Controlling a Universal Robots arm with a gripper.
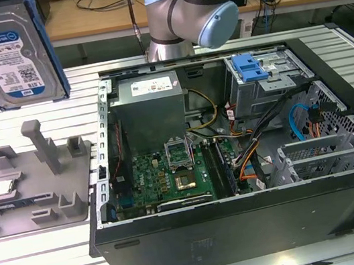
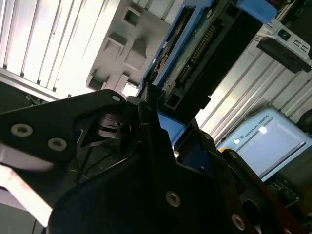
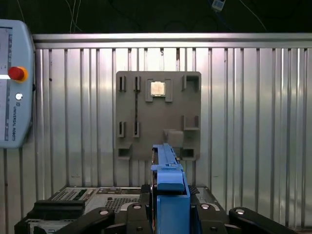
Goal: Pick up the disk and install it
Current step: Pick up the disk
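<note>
The disk (image 1: 9,45), a silver drive with a white-and-blue label and a blue rail, hangs upright in the air at the exterior view's upper left, above the grey fixture plate (image 1: 37,190). In the second wrist view my gripper (image 2: 161,117) is shut on the disk (image 2: 204,53), with its black fingers (image 2: 146,105) clamped on the blue-framed end near the connector. In the first wrist view the disk's blue rail edge (image 3: 168,175) sticks out from between the gripper (image 3: 170,207) fingers, over the fixture plate (image 3: 158,126).
An open computer case (image 1: 246,223) lies on the slatted metal table (image 1: 43,264), with a motherboard (image 1: 170,174) and a drive cage with a blue latch (image 1: 251,65). A small silver chip (image 3: 157,88) sits in the fixture. A teach pendant (image 3: 14,83) lies beside it.
</note>
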